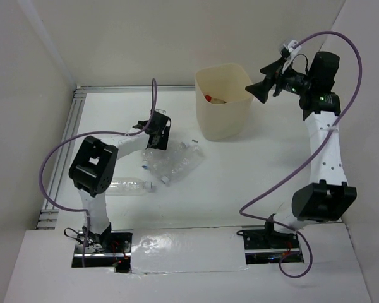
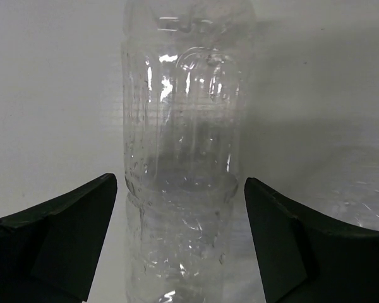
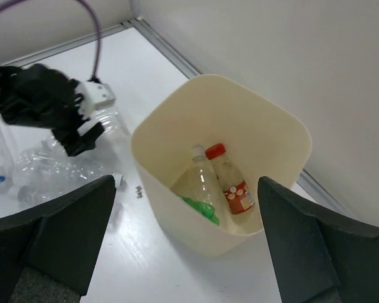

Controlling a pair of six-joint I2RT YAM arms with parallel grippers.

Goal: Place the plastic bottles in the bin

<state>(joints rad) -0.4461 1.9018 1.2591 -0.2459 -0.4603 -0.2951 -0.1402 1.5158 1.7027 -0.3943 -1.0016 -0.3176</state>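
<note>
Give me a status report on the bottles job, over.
Left gripper open, straddling a clear bottle. Right gripper open beside the bin. Three bottles inside, pile on table. Nothing seen blocking.

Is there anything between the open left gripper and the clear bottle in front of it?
Nothing visible. The clear bottle sits between the open fingers of the left gripper, with an empty gap on each side.

Both arms (image 1: 325, 151) have white links, black joints, looping purple cables (image 1: 331, 33) and black tool fingers (image 2: 63, 233).
</note>
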